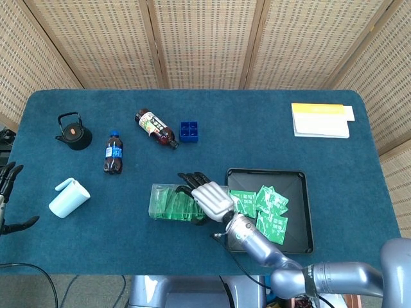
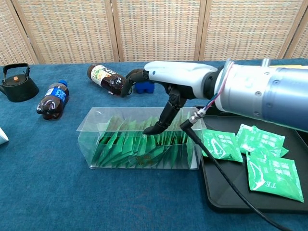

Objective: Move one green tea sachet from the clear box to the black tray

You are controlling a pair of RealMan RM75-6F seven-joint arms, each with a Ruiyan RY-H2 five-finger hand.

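At the far left edge of the head view the left hand (image 1: pixel 8 192) hangs well above the table (image 1: pixel 270 122), fingers spread and holding nothing. On the blue cloth in the left part sit a black teapot (image 1: pixel 73 131), a pale blue cup (image 1: pixel 68 197) lying on its side, a small cola bottle (image 1: pixel 113 153) and a brown bottle (image 1: pixel 156 128), both lying down, with a blue block (image 1: pixel 189 131) beside them. In the lower middle stands the clear box (image 2: pixel 139 138), packed with upright green tea sachets (image 2: pixel 122 144). The right hand (image 2: pixel 168 84) reaches over the box from the right, thumb dipped toward the sachets' tops, other fingers stretched out above; it grips nothing. Just right of the box, touching it, lies the black tray (image 2: pixel 284 118) with several loose sachets (image 2: pixel 272 175) flat inside. A yellow-and-white booklet (image 1: pixel 320 120) rests at the upper right.
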